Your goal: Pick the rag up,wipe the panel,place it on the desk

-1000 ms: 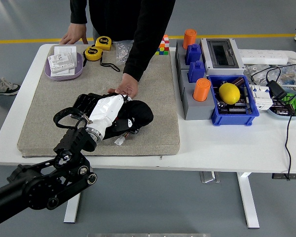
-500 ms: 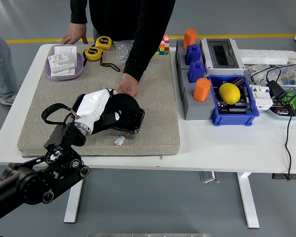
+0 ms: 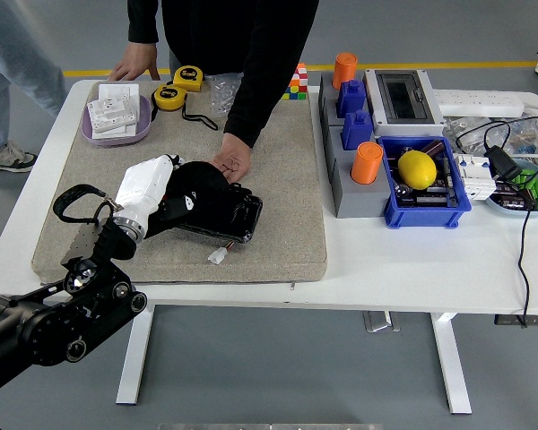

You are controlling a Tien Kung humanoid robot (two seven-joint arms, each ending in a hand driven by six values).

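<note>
Since the earlier frames the rag, grasped in the left hand, has been dragged leftward over the panel, steadied by a person's hand, so wiping is judged underway

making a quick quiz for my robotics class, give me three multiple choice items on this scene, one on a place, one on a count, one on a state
1. Where does the lemon lie?
A. in the blue bin
B. in the purple tray
C. on the grey mat

2. How many orange cylinders stand on the grey blocks?
A. one
B. two
C. four

3. What is the left robot hand doing?
A. hanging clear of the table
B. pressing a black rag onto the black panel
C. gripping a tape measure

Answers: 1 A, the lemon lies among parts in the bin. 2 B, one cylinder far, one near. 3 B, the hand lies on the rag over the panel.
</note>
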